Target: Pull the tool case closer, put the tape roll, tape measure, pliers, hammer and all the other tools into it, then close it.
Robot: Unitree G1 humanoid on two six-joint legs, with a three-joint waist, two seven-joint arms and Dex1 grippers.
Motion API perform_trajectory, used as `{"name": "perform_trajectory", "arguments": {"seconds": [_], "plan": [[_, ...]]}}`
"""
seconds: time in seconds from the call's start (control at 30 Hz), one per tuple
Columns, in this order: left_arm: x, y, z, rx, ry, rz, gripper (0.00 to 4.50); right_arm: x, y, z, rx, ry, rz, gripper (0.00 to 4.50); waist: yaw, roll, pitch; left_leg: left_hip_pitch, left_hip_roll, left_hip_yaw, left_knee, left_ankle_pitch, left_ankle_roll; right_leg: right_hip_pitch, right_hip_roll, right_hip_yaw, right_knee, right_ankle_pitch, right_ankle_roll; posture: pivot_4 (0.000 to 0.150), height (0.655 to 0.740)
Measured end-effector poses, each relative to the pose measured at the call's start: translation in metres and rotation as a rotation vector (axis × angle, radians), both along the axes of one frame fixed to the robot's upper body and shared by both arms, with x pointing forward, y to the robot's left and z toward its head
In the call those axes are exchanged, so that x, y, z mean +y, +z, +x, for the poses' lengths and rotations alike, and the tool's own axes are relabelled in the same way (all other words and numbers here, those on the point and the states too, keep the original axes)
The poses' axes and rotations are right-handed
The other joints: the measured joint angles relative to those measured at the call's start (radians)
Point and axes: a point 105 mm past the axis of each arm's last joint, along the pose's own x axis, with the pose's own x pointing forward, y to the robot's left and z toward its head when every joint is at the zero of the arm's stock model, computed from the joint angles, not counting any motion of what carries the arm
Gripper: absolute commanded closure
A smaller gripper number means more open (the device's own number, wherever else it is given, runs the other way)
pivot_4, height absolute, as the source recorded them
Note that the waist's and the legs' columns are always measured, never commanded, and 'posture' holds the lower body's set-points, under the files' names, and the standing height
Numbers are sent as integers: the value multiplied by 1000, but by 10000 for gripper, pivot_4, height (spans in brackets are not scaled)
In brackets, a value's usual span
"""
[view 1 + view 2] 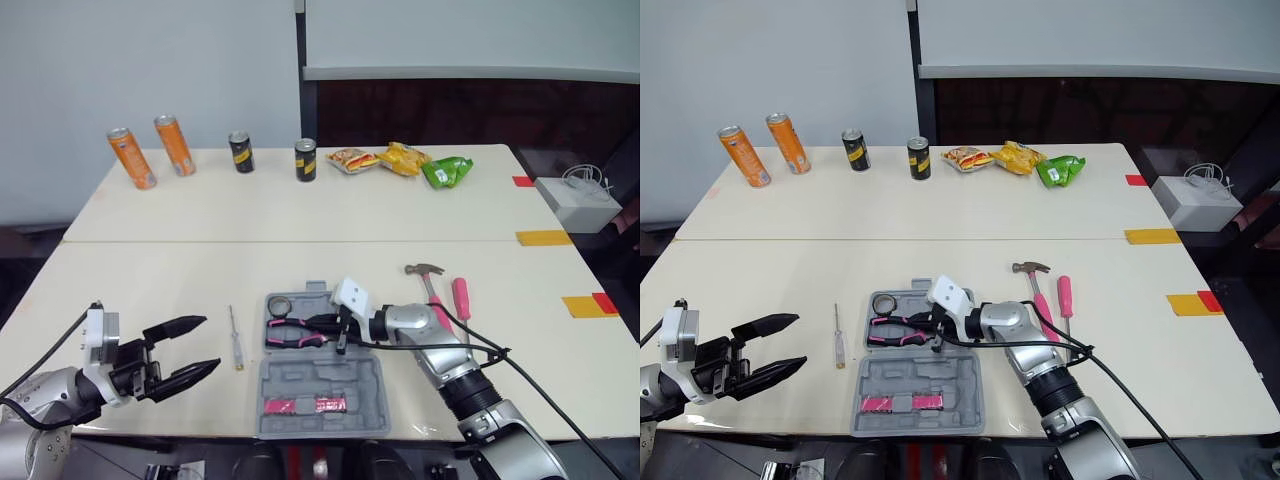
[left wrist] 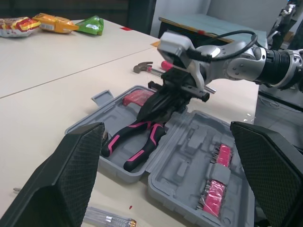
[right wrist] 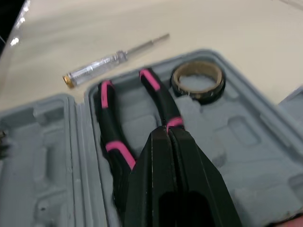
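the tool case (image 1: 320,385) lies open on the tabletop (image 1: 150,290) close in front of the robot, so the pulling-closer step looks done. the tape roll (image 1: 279,304) already sits in a corner of the far half of the case. the near half holds strips of pink bits (image 1: 305,404).

the right hand (image 1: 322,324) is clamped on the head of the pliers (image 1: 284,336), fingers pressed together. the pliers lie in the far half just beside the tape roll, their pink-and-black handles pointing toward the robot's left. this reads as the pliers being set into place, with the release not yet made.

the left hand (image 1: 205,343) hovers to the left of the case with its fingers spread apart, holding nothing.

three tools are outside the case. a small screwdriver (image 1: 236,348) with a clear handle lies on the tabletop between the left hand and the case. the hammer (image 1: 424,269) and a pink-handled screwdriver (image 1: 461,297) lie side by side to the right of the case, beyond the right arm. something red shows in the far half of the case behind the pliers in the left wrist view; whether it is the tape measure cannot be told.

by this judgement the job is roughly at its middle: two items are in or nearly in, at least three are left to load, and the case is yet to be closed.
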Motion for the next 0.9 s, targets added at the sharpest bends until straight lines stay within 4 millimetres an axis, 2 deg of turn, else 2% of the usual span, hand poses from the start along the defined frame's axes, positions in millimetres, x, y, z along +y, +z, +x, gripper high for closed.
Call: {"name": "perform_trajectory", "arguments": {"seconds": [0.23, 0.33, 0.6, 0.77, 0.9], "plan": [[-1, 0, 1, -3, 18, -1, 0, 5, -12, 6, -24, 43, -99, 44374, -4, -1, -13, 5, 0, 1, 0, 0, 0, 4, 0, 0, 0, 0, -1, 1500, 7400], [-1, -1, 2, -1, 25, -6, 0, 5, -20, 7, 21, 50, -132, 44374, -4, 0, -17, 21, 0, 2, -4, -4, -6, 18, 0, 1, -3, -2, -3, 1500, 7400], [-5, -3, 1, 10, 42, -9, 0, 9, -30, 7, 87, 47, -167, 44374, -4, -2, -39, 34, 0, 4, -9, -6, -9, 29, 0, 2, -5, -7, -3, 1500, 7400], [-6, -5, 3, 24, 79, -15, 0, 5, -29, 7, 70, 11, -89, 44374, 0, -2, -41, 35, 0, 3, -9, -7, -10, 31, 1, 2, -5, -10, -3, 1500, 7400], [-7, -8, 8, 1, 147, -14, 0, -7, -22, 9, 41, -58, 22, 44374, 5, -2, -33, 32, -1, 3, -9, -7, -9, 30, 0, 2, -8, -9, -3, 1500, 7400]]}}
